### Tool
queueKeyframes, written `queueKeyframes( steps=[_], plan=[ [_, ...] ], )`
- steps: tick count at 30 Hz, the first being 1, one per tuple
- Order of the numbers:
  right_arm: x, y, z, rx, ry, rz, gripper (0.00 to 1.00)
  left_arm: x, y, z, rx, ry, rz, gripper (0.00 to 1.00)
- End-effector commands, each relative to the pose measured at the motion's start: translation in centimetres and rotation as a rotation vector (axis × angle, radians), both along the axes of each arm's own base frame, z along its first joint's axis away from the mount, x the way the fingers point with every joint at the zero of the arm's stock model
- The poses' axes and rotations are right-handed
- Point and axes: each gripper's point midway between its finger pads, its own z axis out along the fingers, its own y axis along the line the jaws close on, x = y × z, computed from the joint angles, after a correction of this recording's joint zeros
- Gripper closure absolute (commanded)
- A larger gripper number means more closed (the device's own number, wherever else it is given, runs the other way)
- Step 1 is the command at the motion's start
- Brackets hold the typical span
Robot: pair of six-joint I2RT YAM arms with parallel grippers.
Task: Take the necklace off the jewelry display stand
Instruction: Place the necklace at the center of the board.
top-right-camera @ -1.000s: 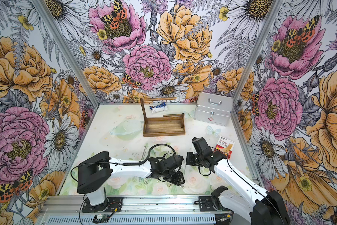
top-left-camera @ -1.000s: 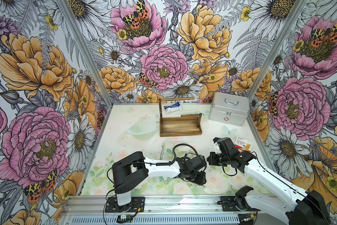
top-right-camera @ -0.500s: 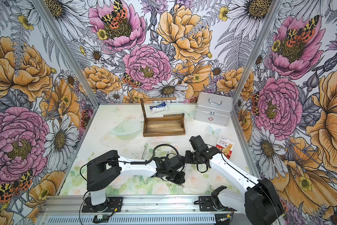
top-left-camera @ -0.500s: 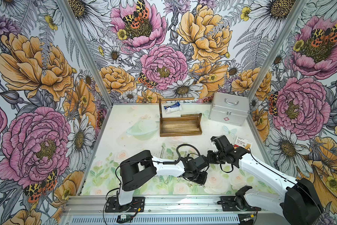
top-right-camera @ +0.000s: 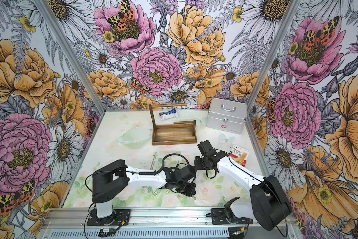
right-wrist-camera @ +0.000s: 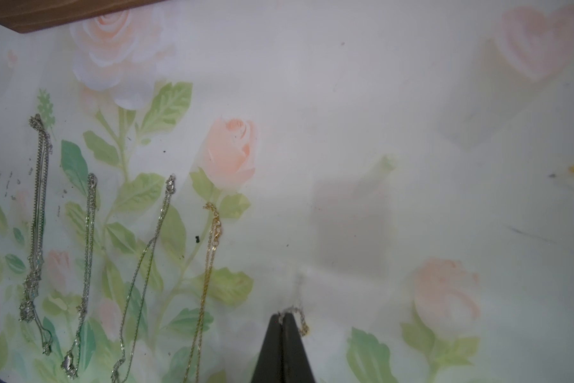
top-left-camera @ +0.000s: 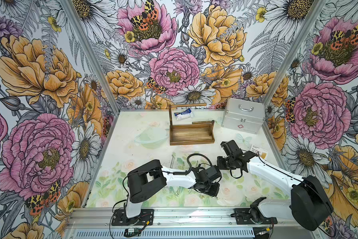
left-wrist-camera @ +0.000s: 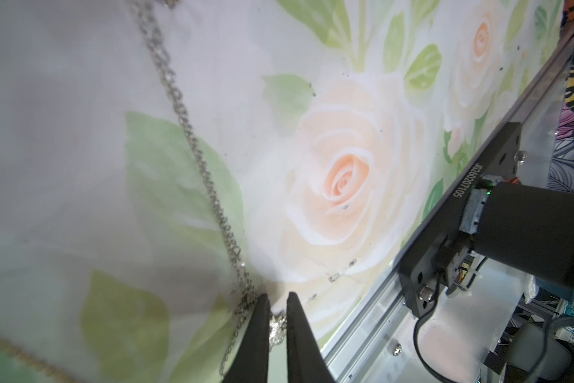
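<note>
L arm (top-left-camera: 179, 179) low, fingers (left-wrist-camera: 257, 341) near-shut | R arm (top-left-camera: 271, 175) low, fingers (right-wrist-camera: 270, 354) shut

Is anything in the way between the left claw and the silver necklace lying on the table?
No, nothing visible is in the way. The left gripper is closing on the silver necklace, and the chain lies on the table.

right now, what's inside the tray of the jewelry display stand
Only bare wood grain shows in the tray of the jewelry display stand; nothing lies in it, and the top rod is bare. The front rim hides a thin strip of floor.
</note>
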Motion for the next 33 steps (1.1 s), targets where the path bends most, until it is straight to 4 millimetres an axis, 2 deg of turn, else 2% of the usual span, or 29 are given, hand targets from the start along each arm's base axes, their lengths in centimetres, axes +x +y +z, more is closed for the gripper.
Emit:
queueKeyframes(
  steps=[1, 12, 24, 30, 33],
  plan=[
    [2.1, 0.9, 1.0, 0.004, -0.073, 0.013, 1.0, -0.5, 0.4, -1.0, 0.025, 0.031, 0.008, 0.86],
    [3.8, 1.7, -1.2, -0.014, -0.048, 0.027, 1.0, -0.9, 0.9, -1.9, 0.063, 0.044, 0.018, 0.87],
    [3.9, 1.4, -2.2, -0.042, -0.038, 0.033, 1.0, -0.9, 1.0, -2.3, 0.082, 0.051, 0.02, 0.88],
    [4.0, 0.9, -2.4, -0.05, -0.038, 0.022, 0.89, -0.8, 1.0, -2.2, 0.083, 0.044, 0.022, 0.89],
    [4.1, 0.6, -2.2, -0.048, -0.043, 0.01, 0.86, -0.8, 1.0, -2.1, 0.083, 0.043, 0.024, 0.89]
  ],
)
